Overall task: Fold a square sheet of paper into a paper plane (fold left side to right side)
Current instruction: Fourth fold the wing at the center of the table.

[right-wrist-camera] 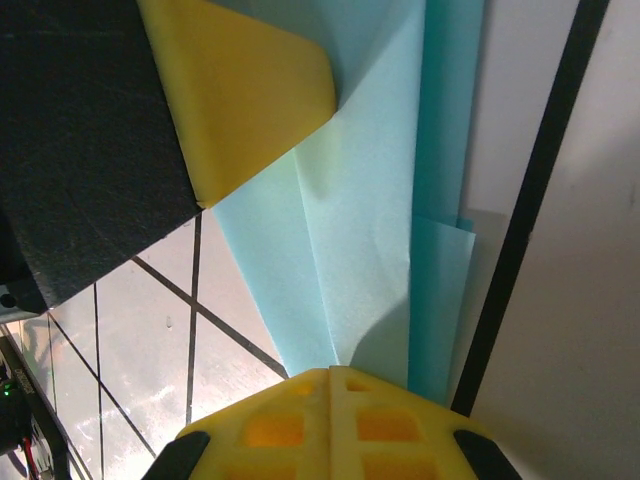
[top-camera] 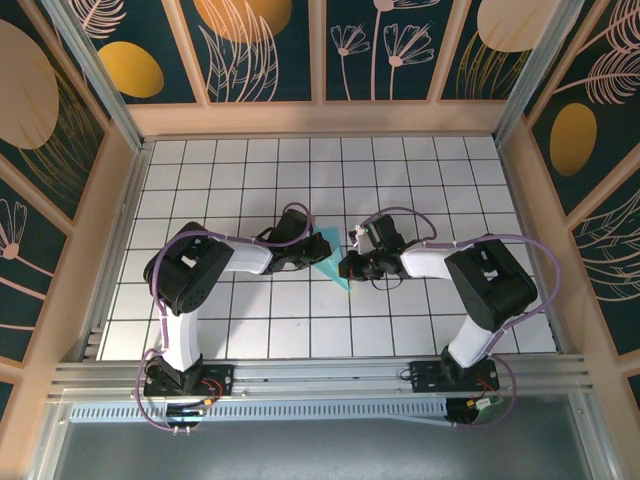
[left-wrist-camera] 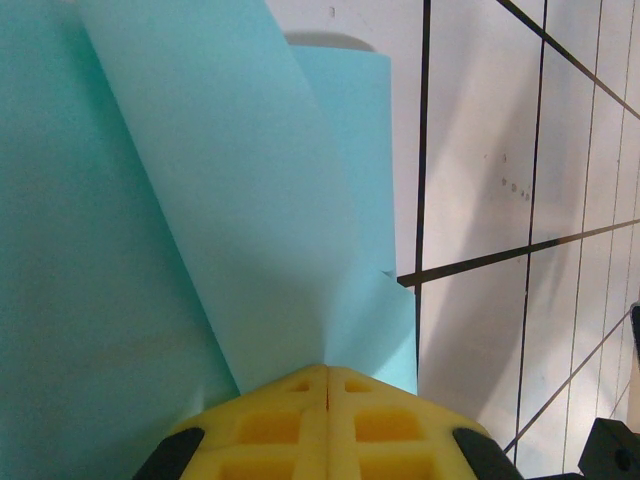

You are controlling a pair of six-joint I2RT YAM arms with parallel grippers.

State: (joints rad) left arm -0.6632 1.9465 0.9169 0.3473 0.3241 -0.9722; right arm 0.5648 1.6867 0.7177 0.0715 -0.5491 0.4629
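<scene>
**Paper [top-camera: 331,256] pinched from both sides**

Part-folded into a narrow wedge, it lies at the middle of the table [top-camera: 200,180]. Left gripper [left-wrist-camera: 328,372] and right gripper [right-wrist-camera: 330,375] each clamp shut on opposite edges, probably to keep the layers aligned while a crease is set.

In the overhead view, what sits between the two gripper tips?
The folded cyan paper lies between the left gripper and the right gripper, as the top view shows. In each wrist view, shut fingers pinch its edge.
</scene>
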